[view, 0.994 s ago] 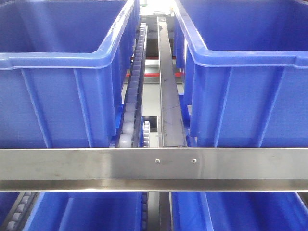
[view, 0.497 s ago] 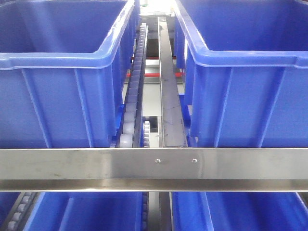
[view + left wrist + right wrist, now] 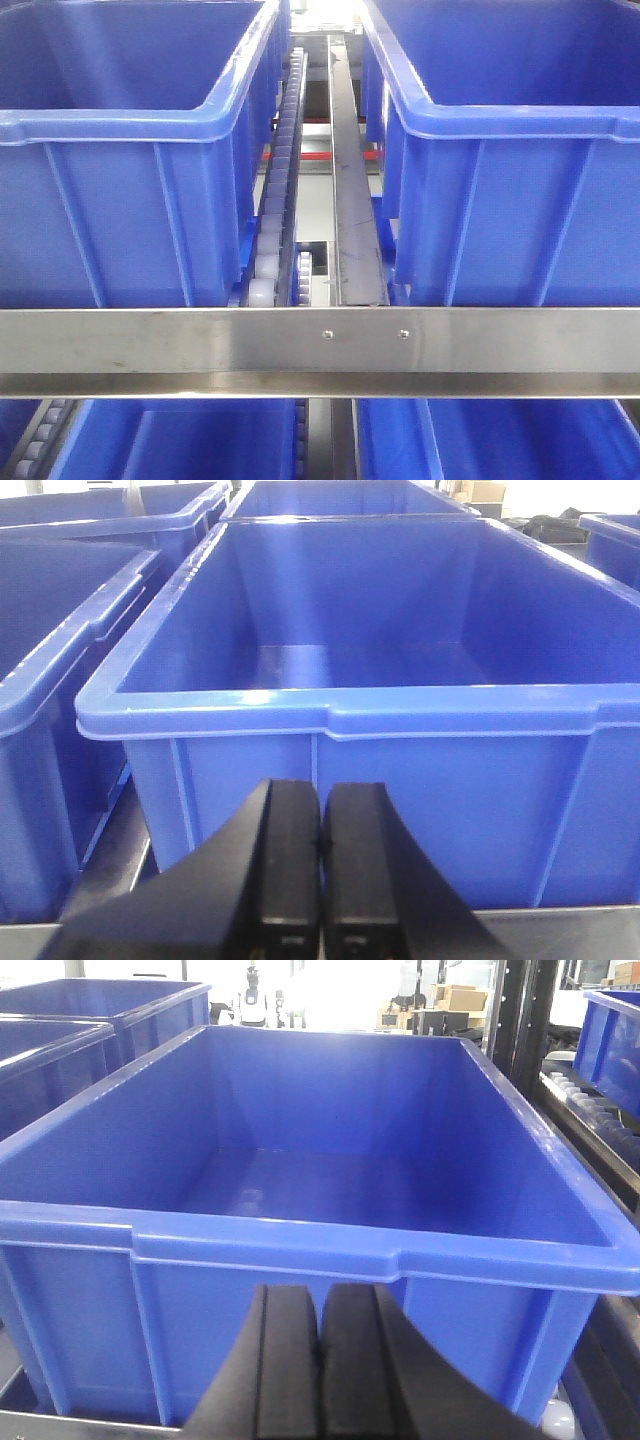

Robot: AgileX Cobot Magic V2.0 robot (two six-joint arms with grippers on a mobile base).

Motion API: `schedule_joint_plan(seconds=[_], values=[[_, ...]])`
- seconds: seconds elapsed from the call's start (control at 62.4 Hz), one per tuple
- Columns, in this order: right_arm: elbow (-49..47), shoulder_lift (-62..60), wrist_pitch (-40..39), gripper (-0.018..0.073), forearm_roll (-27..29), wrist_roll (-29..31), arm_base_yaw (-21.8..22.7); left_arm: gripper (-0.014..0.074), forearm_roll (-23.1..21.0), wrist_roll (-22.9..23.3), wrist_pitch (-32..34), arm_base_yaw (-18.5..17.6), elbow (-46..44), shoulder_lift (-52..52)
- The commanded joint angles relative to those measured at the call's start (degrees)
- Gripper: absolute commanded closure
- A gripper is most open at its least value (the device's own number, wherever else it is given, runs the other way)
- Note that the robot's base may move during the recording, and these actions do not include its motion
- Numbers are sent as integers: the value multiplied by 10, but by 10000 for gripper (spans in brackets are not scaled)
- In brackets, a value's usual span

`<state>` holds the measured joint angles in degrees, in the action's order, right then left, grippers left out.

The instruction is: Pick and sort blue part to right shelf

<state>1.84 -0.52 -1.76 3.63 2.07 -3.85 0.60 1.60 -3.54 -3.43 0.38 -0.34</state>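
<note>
The blue part is out of view in every frame. A steel rack (image 3: pixel 320 345) with a flat front rail fills the front view; whether it is the right shelf I cannot tell. Two large open blue bins sit on it, the left bin (image 3: pixel 120 130) and the right bin (image 3: pixel 520 130), with a roller track (image 3: pixel 280 200) between them. My left gripper (image 3: pixel 321 805) is shut with nothing between its black fingers, just in front of a bin wall (image 3: pixel 400 810). My right gripper (image 3: pixel 320 1305) is likewise shut and holds nothing, facing the near wall of another bin (image 3: pixel 300 1190) that looks bare inside.
A steel divider strip (image 3: pixel 350 200) runs beside the roller track. More blue bins (image 3: pixel 200 440) sit on the lower tier. Neighbouring bins (image 3: pixel 60 660) stand left of the left wrist's bin. A dark upright post (image 3: pixel 520 1020) and boxes stand in the background.
</note>
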Motion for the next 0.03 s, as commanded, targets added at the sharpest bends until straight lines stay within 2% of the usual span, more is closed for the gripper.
schedule_joint_plan(seconds=[0.0, 0.016], values=[[-13, -13, -55, 529, 3, 1, -1, 461, -6, 2, 45, -4, 14, -14], [-13, -13, -55, 529, 3, 1, -1, 461, -6, 2, 45, -4, 14, -14]])
